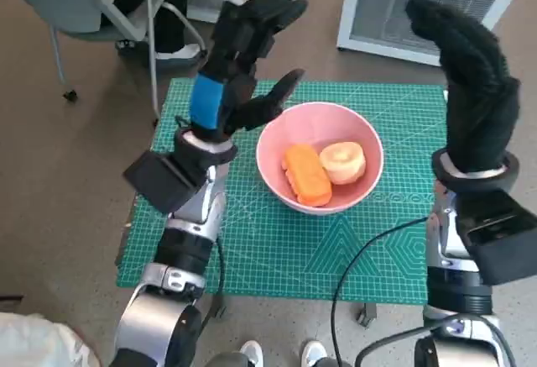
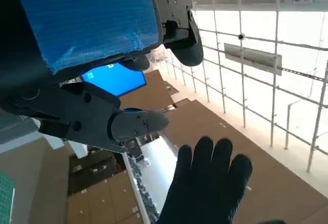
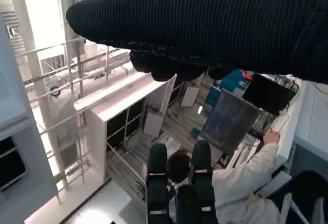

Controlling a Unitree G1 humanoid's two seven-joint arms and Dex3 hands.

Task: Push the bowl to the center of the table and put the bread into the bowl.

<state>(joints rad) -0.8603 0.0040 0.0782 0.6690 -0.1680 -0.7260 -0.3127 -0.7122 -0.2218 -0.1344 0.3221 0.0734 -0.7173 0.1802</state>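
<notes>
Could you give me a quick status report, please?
Left hand and right hand raised, open, empty. Round pink bowl mid-mat, holding orange bread and pale bun. Nothing obstructing.

No legible text, labels or brand marks anywhere. Green cutting mat point(image 1: 352, 249) has printed grid lines w/ tiny markings, too small to read. Monitor screens point(image 3: 228, 121) in right wrist view too blurred.
</notes>
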